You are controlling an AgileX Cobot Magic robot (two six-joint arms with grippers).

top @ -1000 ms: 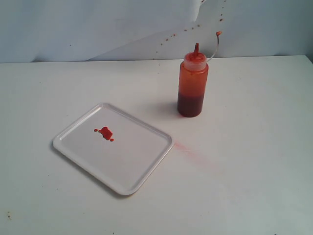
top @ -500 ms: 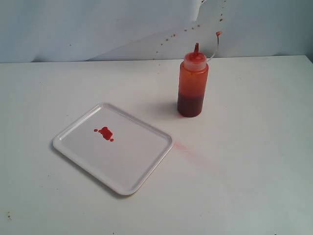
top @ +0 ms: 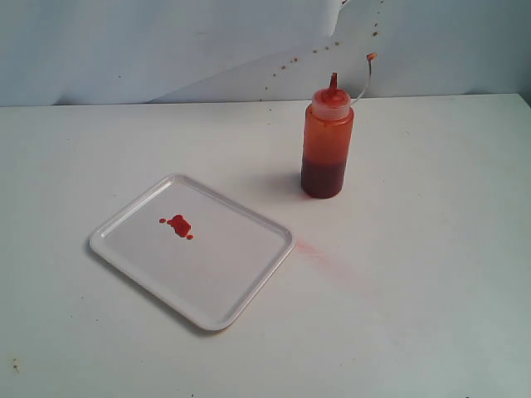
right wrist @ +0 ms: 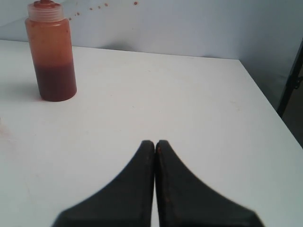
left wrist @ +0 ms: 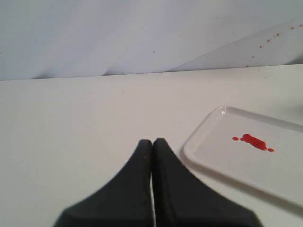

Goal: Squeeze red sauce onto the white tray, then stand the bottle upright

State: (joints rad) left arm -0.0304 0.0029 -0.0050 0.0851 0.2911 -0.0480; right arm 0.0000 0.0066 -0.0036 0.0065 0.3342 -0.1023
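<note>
The white tray (top: pixel 224 282) lies flat on the table at the left, with a small glossy blob of red sauce (top: pixel 179 225) on it. The orange-red bottle (top: pixel 326 148) stands upright behind and to the right of the tray, nozzle cap up, with nothing touching it. Neither gripper shows in the exterior view. In the left wrist view my left gripper (left wrist: pixel 152 141) is shut on nothing, just short of the tray (left wrist: pixel 203 142) and its sauce (left wrist: pixel 253 142). In the right wrist view my right gripper (right wrist: pixel 155 143) is shut and empty, well apart from the bottle (right wrist: pixel 52 52).
A faint pale pink smear (top: pixel 319 255) marks the white table (top: pixel 431 274) right of the tray. Red spatter dots (top: pixel 294 60) the pale backdrop behind the bottle. The table's right edge (right wrist: pixel 265 99) shows in the right wrist view, with a dark post (right wrist: pixel 291 80) beyond it.
</note>
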